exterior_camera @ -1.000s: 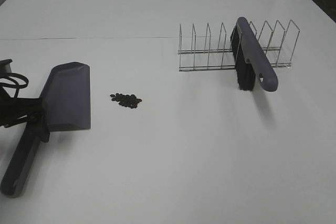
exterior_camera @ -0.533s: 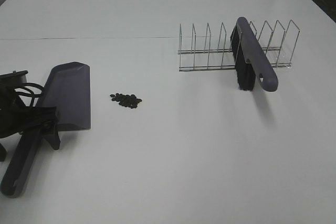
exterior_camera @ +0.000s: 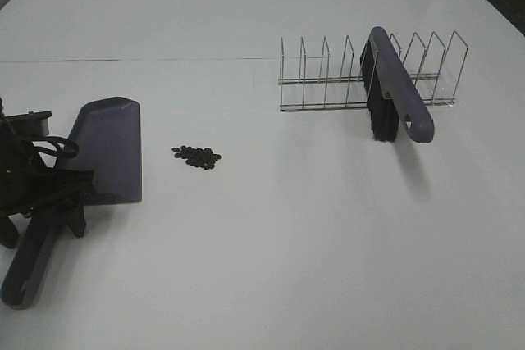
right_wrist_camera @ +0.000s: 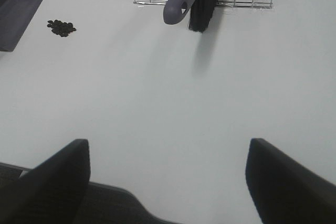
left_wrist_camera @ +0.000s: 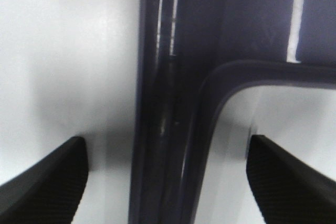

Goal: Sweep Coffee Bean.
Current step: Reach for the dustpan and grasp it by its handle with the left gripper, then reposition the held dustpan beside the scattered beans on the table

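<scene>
As the left jaws stand open astride the dustpan (exterior_camera: pixel 111 149) handle (left_wrist_camera: pixel 168 103), clear of both sides, the right jaws gape wide above the desk (right_wrist_camera: pixel 173 103). Coffee beans (exterior_camera: pixel 197 156) lie clustered beside the pan; light, hard, likely to roll, they suit the brush (exterior_camera: pixel 398 79) leaning in the wire rack (exterior_camera: pixel 324 82), probably best taken by its stiff handle.

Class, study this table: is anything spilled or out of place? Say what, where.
A heap of coffee beans lies spilled on the table, beside the dustpan. The brush leans tilted in the wire rack.
</scene>
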